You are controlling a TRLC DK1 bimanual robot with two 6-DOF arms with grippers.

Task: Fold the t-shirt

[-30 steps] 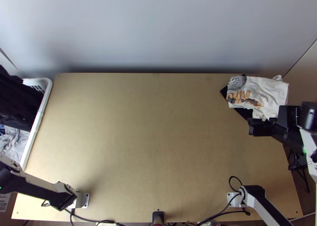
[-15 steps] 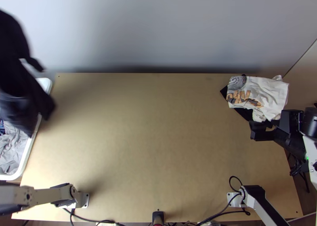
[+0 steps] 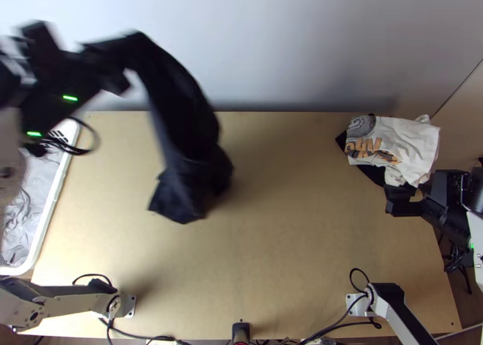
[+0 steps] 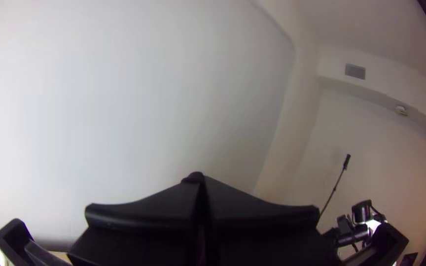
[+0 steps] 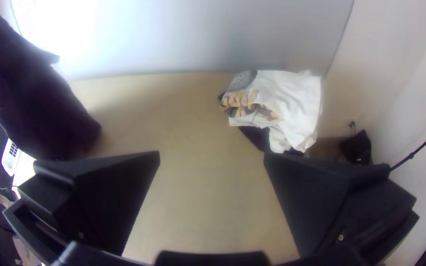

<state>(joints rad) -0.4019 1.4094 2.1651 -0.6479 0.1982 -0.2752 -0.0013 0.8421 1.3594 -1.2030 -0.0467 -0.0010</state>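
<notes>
No legible lettering or numbers

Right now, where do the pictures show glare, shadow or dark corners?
Top view: soft shadow on the light wooden table around the hanging black cloth; right wrist view: white glare on the pale wall, lower-right corner dark; left wrist view: the flat-fingered black left gripper nearly a silhouette against that wall, upper-right corner dark.

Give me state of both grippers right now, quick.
Left gripper: closed, holding the dark garment up over the table.
Right gripper: open, holding nothing.
</notes>
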